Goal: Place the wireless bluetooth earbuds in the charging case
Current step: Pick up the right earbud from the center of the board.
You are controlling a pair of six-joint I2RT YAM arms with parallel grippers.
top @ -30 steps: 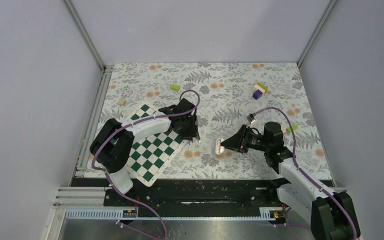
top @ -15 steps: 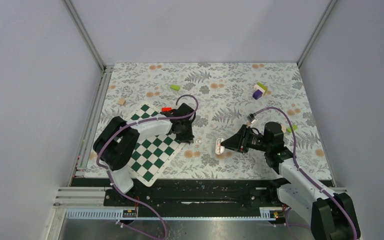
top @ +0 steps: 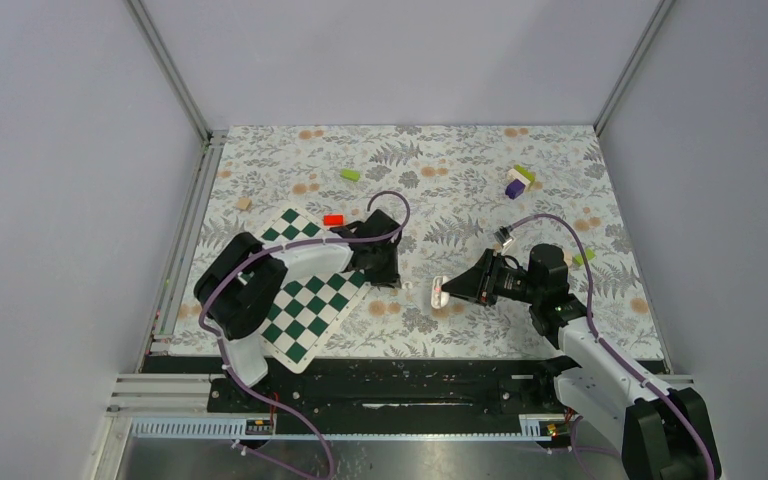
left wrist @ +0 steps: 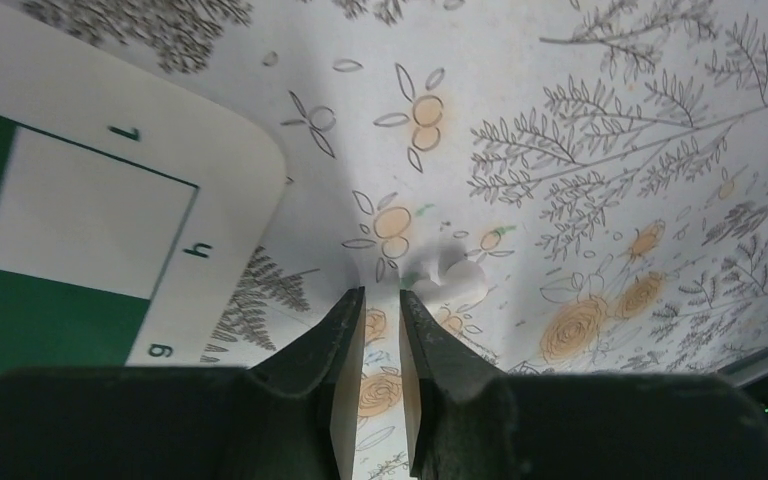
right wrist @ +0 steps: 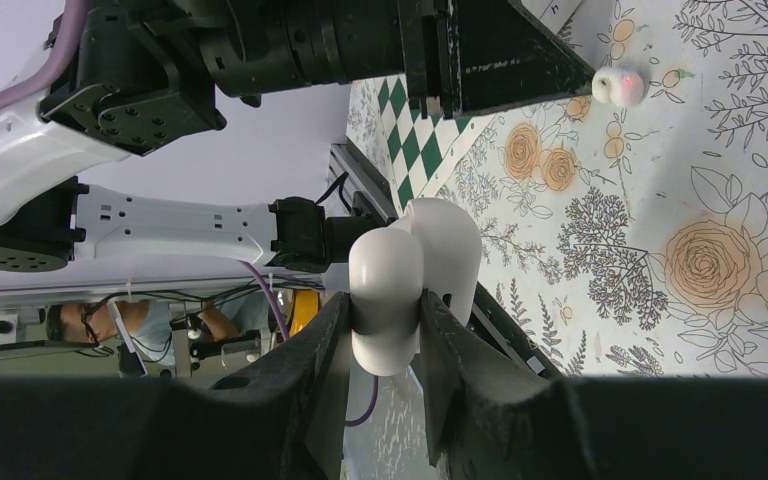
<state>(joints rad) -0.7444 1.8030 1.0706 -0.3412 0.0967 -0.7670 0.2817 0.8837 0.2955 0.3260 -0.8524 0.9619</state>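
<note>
- The worktop (top: 460, 160), under its flowery cloth, carries everything. The action is near its middle.
- The chessboard (top: 305, 310) lies to the left, with a rounded corner close beside the left gripper (left wrist: 382, 300). I'd keep clear of that edge on any lift.
- The right gripper (right wrist: 385, 300) is clamped on the case (right wrist: 410, 270) and holds it on its side above the cloth. The lid seems open, with the tan inside turned towards the left arm. Its job, I'd say, is to stay steady and present the opening.
- The left gripper is down at the cloth, jaws drawn near together with a thin slit between them. I cannot tell whether they pinch anything.
- The earbud (left wrist: 452, 275), small and white, sits right at those tips, between the two grippers and near the case.
- The step in hand looks like picking up that earbud. Done well, it needs a centred hold across the body and a straight lift. The earbud should then go in lined up with its socket, with a light push only. A hard one could knock the smooth case out of its grip.
</note>
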